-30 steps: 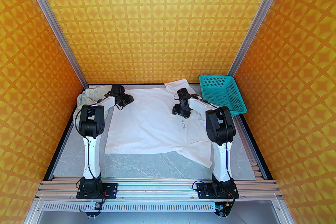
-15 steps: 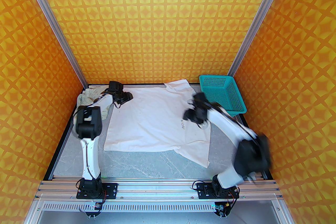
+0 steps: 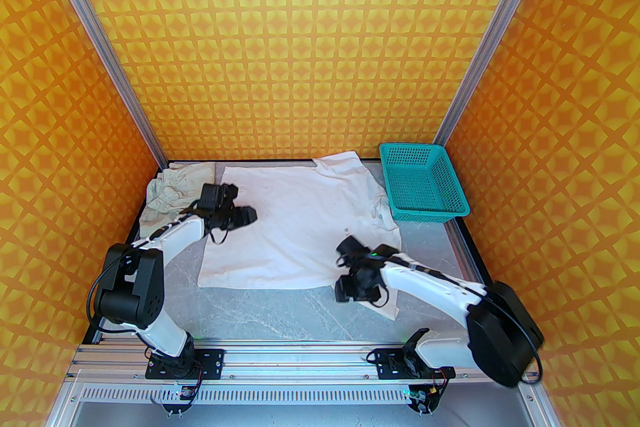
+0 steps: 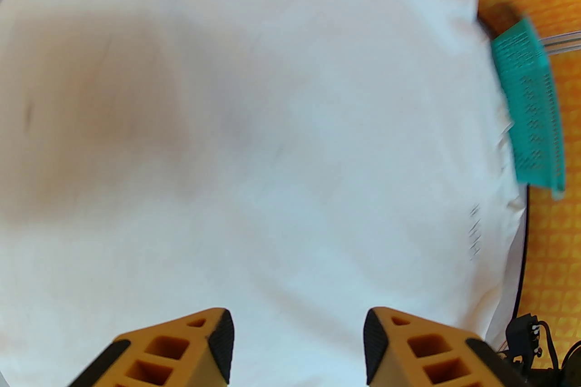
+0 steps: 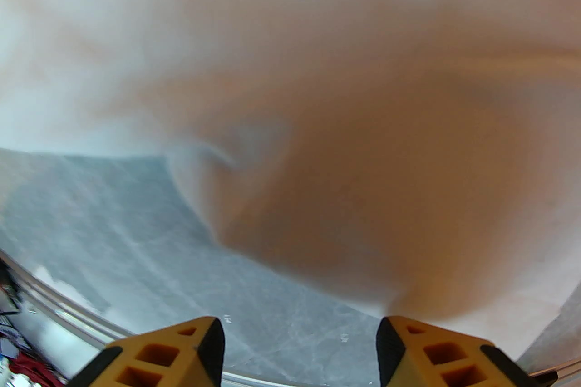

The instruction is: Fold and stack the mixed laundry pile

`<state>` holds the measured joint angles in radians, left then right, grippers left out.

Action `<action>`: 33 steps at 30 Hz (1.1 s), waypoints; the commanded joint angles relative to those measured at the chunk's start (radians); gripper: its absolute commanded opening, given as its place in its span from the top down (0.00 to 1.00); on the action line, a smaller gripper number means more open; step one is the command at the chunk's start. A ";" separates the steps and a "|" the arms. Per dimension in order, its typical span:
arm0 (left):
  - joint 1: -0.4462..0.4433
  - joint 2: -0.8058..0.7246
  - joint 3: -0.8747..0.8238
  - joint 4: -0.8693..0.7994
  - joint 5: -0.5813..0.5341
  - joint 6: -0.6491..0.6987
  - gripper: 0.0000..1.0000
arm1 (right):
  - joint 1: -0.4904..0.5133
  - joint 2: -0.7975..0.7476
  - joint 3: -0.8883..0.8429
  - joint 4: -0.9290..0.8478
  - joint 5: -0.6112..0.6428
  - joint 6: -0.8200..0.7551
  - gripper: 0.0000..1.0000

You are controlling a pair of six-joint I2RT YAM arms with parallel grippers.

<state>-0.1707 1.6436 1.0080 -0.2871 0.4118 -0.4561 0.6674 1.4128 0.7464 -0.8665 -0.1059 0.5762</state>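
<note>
White shirt [image 3: 290, 225]: flat across the middle of the grey table [image 3: 280, 310]. Beige piece [image 3: 175, 187]: bunched at far left, just beside it. Left claw [image 4: 297, 330]: over the cloth, spread wide, nothing between. Right claw [image 5: 299, 344]: at the near right corner, spread wide, nothing held. Teal basket [image 3: 452, 194]: far right.

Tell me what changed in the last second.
The right gripper swept from the right middle of the white long-sleeved shirt back to its near right edge, the elbow swinging outward. The left gripper drew back from the shirt's far left corner. Both stand open, holding nothing. The shirt, the beige-cream gathered garment and the teal plastic mesh basket stayed put.
</note>
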 commanded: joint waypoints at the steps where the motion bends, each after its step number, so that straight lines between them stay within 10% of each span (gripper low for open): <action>1: 0.005 -0.050 -0.014 0.023 0.013 -0.008 0.49 | 0.002 0.055 0.010 0.022 0.116 0.014 0.47; 11: 0.004 -0.071 -0.005 0.010 0.013 0.002 0.48 | -0.016 0.191 0.327 -0.120 0.409 -0.128 1.00; 20: 0.005 -0.085 -0.014 0.014 0.012 -0.001 0.48 | -0.154 0.369 0.615 -0.082 0.295 -0.395 1.00; 25: 0.005 -0.101 -0.020 0.005 0.016 0.002 0.48 | -0.215 0.544 0.756 -0.047 0.290 -0.431 0.53; 33: 0.005 -0.143 -0.078 -0.003 0.016 0.007 0.45 | -0.235 0.346 0.687 -0.085 0.223 -0.336 0.37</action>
<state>-0.1703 1.5230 0.9565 -0.2768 0.4122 -0.4587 0.4305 1.9114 1.4757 -0.9211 0.1680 0.1940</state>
